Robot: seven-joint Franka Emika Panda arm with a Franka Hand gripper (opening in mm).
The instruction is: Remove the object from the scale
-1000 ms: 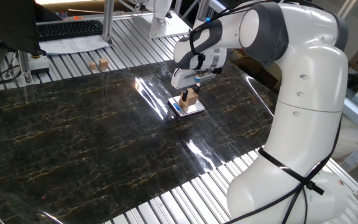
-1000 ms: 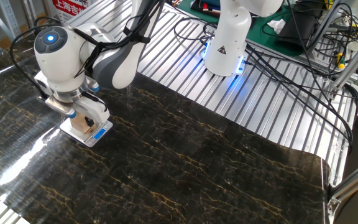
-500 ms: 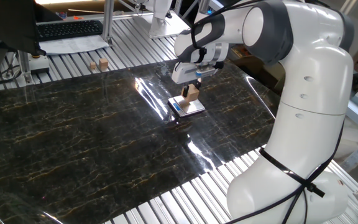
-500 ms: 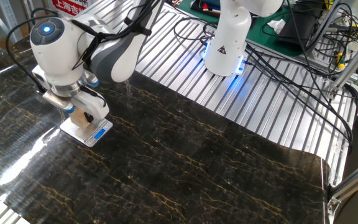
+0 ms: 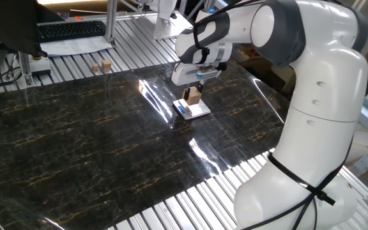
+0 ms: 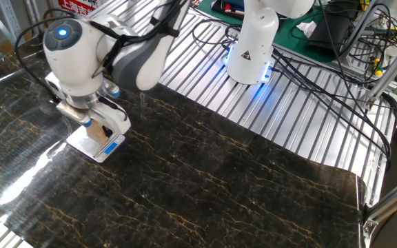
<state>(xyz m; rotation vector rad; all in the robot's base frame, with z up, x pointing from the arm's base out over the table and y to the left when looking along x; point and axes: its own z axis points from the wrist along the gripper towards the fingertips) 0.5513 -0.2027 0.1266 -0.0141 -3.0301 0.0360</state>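
The scale (image 5: 195, 111) is a small flat square with a silvery plate and a blue-marked front edge, lying on the dark marble sheet; it also shows in the other fixed view (image 6: 90, 145). My gripper (image 5: 195, 91) is shut on the light-brown wooden cube (image 5: 193, 96) and holds it a little above the scale's plate. In the other fixed view the gripper (image 6: 97, 128) hides most of the cube (image 6: 100, 132), which hangs over the scale.
Two small wooden blocks (image 5: 101, 66) stand on the ribbed table behind the marble sheet (image 5: 75, 140). A keyboard (image 5: 69, 29) and white papers (image 5: 75, 45) lie at the back left. The robot base (image 6: 252, 48) and cables (image 6: 322, 76) sit beyond the sheet.
The gripper has risen with the cube, lifting it off the scale's plate. The scale has stayed in place.
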